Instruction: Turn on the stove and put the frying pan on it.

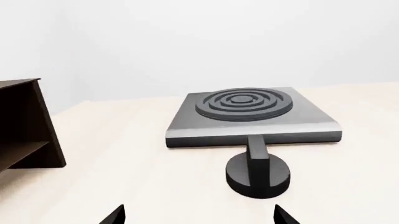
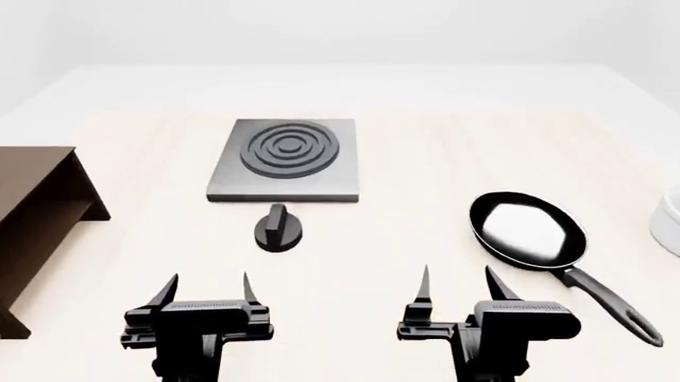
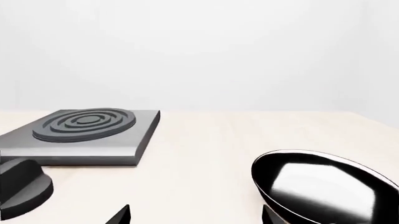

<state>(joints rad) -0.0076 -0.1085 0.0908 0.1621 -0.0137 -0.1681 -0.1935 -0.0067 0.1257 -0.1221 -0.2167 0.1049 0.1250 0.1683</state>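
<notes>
The pale wooden table (image 2: 425, 151) fills most of the head view and carries every item. A dark brown shelf unit (image 2: 32, 223) occupies the left edge of the frame. The stove (image 2: 285, 159), a flat grey slab with dark concentric rings, sits at upper centre-left of the head view, flat on the table. The frying pan (image 2: 528, 228) rests on the table at centre-right, well apart from the stove, its glossy inside facing up and its long handle (image 2: 611, 306) running toward the lower right corner. A white bowl (image 2: 670, 216) is cut off by the right edge. The small black round knob (image 2: 279, 228) lies just below the stove's near edge, its grip bar pointing toward the slab.

The left gripper (image 2: 209, 288) stands at lower left, jaws apart and empty, below the knob. The right gripper (image 2: 459, 283) stands at lower centre-right, jaws apart and empty, near the pan's near rim.

No brand, label or writing is legible on any item.
</notes>
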